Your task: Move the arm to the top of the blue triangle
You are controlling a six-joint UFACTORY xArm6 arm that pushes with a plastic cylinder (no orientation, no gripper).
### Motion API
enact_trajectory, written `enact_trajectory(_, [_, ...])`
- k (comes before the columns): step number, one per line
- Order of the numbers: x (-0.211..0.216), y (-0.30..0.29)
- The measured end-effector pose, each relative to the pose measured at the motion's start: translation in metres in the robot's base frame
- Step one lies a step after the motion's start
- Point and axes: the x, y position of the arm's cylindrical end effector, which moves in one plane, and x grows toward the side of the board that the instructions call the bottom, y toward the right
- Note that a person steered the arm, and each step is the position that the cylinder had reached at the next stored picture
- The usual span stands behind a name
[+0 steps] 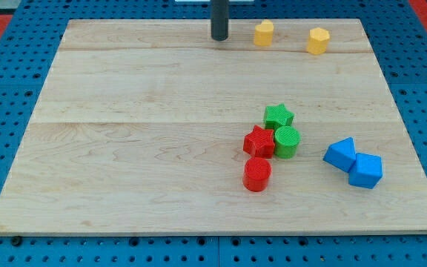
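Tool: a straight dark rod with no jaws, holding nothing; my tip (219, 37) rests on the far edge of the table (139, 148), about at the centre, touching no block. Nearest items: a yellow block (264, 33), just right of the tip on the same far strip, and a second yellow block (318, 41) further right along that strip; the nearer one is heart-shaped, the further one a short hexagonal form. Middle ground, right of centre: a cluster of four. Green star (279, 116) at the far end of the cluster; green cylinder (287, 141) just near of it and touching or almost touching; red star (259, 141) pressed against the cylinder's left side; red cylinder (257, 174) just near of the red star, at the cluster's near end. Right side, near half of the table: the blue triangle (340, 153), lying well apart from the tip, near and right of it across most of the table's depth. A second blue block (365, 170), blocky in form, sits against the triangle's near right side. The two blue pieces stand a short way right of the green cylinder, not touching it. Surround: blue pegboard (21, 252) beneath the wooden table.
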Motion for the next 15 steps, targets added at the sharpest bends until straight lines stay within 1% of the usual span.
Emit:
enact_trajectory(1, [0.005,0.047])
enact_trajectory(2, [0.006,0.114])
enact_trajectory(3, [0.011,0.088])
enact_trajectory(4, [0.011,0.047])
enact_trajectory(5, [0.01,0.034])
enact_trajectory(14, [0.01,0.04])
enact_trajectory(15, [0.025,0.047])
